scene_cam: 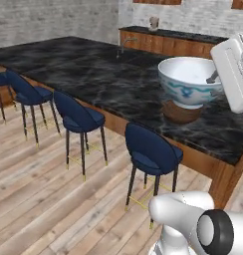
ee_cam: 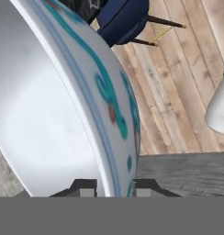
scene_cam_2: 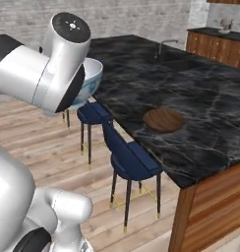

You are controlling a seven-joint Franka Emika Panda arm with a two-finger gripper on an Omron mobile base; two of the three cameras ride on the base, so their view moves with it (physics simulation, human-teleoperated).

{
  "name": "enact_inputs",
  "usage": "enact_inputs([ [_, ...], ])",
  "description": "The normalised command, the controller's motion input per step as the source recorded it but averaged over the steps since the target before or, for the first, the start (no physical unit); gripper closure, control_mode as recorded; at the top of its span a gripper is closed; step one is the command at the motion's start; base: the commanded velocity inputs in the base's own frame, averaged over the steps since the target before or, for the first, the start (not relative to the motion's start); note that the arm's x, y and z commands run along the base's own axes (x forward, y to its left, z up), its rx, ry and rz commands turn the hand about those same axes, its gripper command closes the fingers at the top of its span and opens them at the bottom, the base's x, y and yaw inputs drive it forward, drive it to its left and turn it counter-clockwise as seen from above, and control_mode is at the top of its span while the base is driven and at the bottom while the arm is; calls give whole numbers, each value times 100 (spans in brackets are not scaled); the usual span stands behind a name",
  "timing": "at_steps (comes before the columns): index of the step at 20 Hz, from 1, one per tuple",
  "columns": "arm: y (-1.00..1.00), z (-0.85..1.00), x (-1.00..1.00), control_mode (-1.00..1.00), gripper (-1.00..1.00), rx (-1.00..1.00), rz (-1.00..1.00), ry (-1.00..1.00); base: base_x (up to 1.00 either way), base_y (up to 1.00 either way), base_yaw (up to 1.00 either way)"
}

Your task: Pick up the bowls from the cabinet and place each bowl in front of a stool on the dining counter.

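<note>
White bowl (scene_cam: 188, 80), blue pattern outside, is in the gripper (ee_cam: 114, 189): hand view shows the two fingertips straddling the rim wall, one inside, one outside, so the jaws are clamped on the rim. Bowl hangs in the air, roughly upright in the left base view, clear of the dining counter (scene_cam: 108, 79).

Wooden bowl (scene_cam_2: 163, 120) already sits on the marble, below and just beyond the held bowl in the left base view, near the counter edge by the closest stool (scene_cam: 152, 149). So my read: second placement, task past halfway.

How to do this step well:
- Don't drop it here; it's still over the floor. Carry it along the counter edge to line up with the next stool (scene_cam: 79, 117), away from the wooden bowl.
- Keep the rim level on the way. It's a single-point pinch on a thin wall, so a fast swing could let the bowl pivot in the jaws.
- Stay high enough to clear the wooden bowl while traversing.
- Lower until the foot touches marble, then open. Releasing early risks a bounce or tip on a deep bowl.
- Set it inboard of the counter edge, not on the lip.
- Retract straight up along the rim wall, so the inner finger doesn't drag the bowl.
</note>
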Motion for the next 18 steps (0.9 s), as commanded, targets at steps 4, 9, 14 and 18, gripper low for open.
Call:
enact_inputs([
  [4, 0, 0, 0, 100, 100, 0, 0, 0, 12, 100, -53],
  [9, 0, 0, 0, 100, 100, 0, 0, 0, -15, 100, -49],
  [14, 0, 0, 0, 100, 100, 0, 0, 0, -1, 100, -49],
  [18, 0, 0, 0, 100, 100, 0, 0, 0, 30, 100, -51],
])
